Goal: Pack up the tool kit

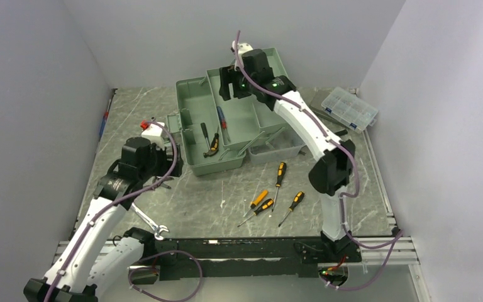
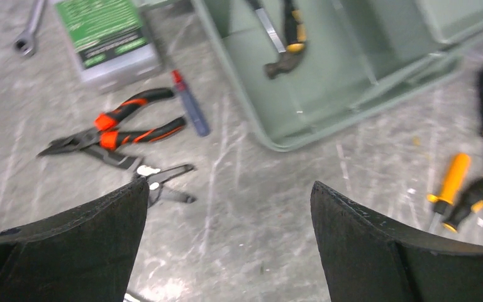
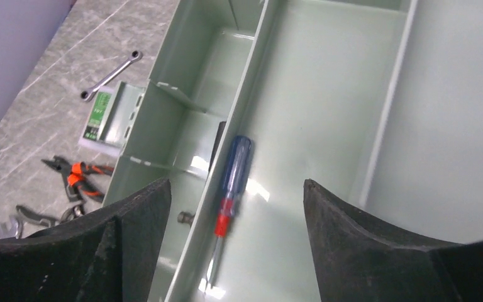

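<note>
Right gripper: jaws well apart, nothing between them, poised over the open sage-green toolbox, which sits at the far centre of the table. Directly below, a blue-handled screwdriver lies in the long middle tray, against its dividing wall. The adjoining left compartment holds a hammer with a black handle. Left gripper: jaws fully spread, empty, above bare tabletop near the box's front corner. Outside the box: orange-handled pliers, yellow-and-black screwdrivers, a wrench. A clear organiser lies far right.
</note>
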